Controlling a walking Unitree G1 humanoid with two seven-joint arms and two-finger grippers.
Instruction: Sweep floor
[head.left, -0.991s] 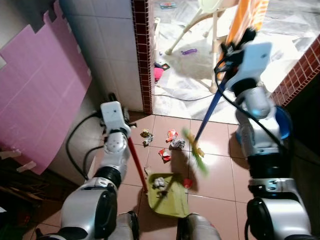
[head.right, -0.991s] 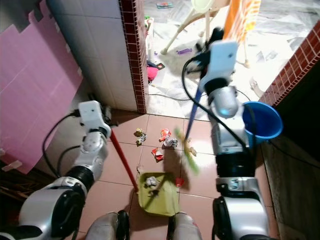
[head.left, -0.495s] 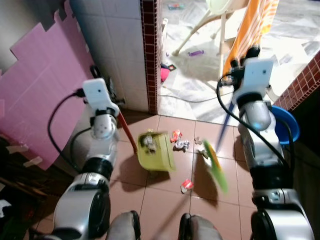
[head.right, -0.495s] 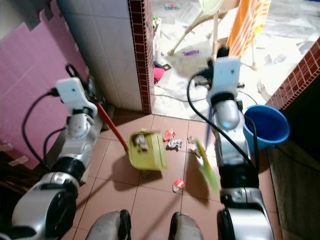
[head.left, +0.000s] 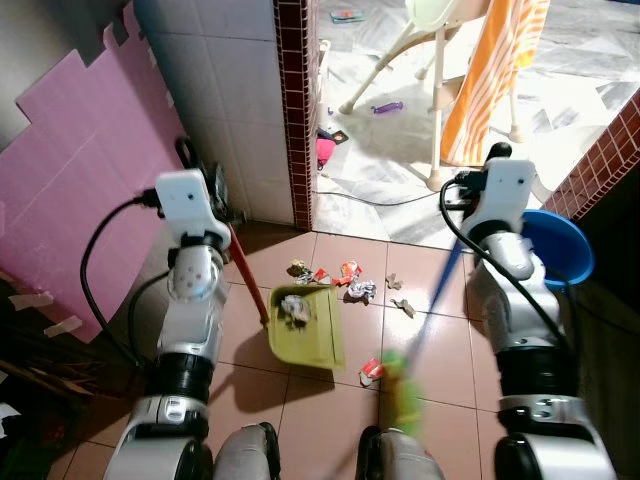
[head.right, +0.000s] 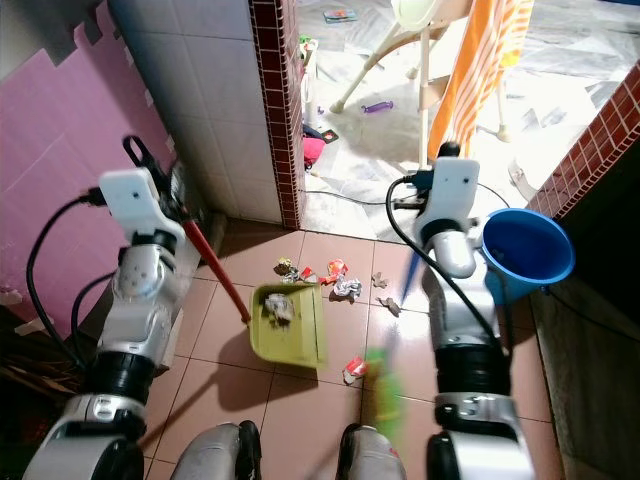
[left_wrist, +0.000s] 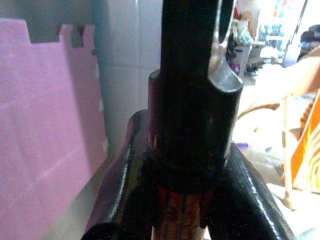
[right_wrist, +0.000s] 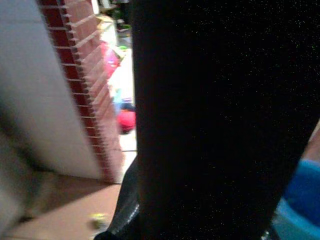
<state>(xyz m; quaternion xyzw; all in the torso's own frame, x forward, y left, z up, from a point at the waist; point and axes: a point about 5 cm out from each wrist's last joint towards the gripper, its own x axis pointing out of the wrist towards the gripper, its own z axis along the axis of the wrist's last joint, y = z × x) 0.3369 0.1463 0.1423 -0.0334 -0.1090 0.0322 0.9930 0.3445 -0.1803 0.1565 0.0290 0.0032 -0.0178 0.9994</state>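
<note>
The left gripper (left_wrist: 175, 200) is clamped around the top of the dustpan's red handle (head.left: 246, 276), which slants down and to the right from it to the yellow-green dustpan (head.left: 307, 325) on the reddish floor tiles (head.left: 440, 345). A crumpled bit of paper (head.left: 297, 309) lies in the pan. Just beyond the pan's far edge is a scatter of litter (head.left: 345, 277), and one red-and-white scrap (head.left: 371, 372) lies near its right corner. The right gripper (head.left: 470, 205) holds the broom's blue stick (head.left: 437, 300), though I cannot tell how its fingers sit; the blurred green brush head (head.left: 402, 385) hangs below it, close to the robot's feet. A blue bucket (head.right: 527, 247) stands right of that arm.
</note>
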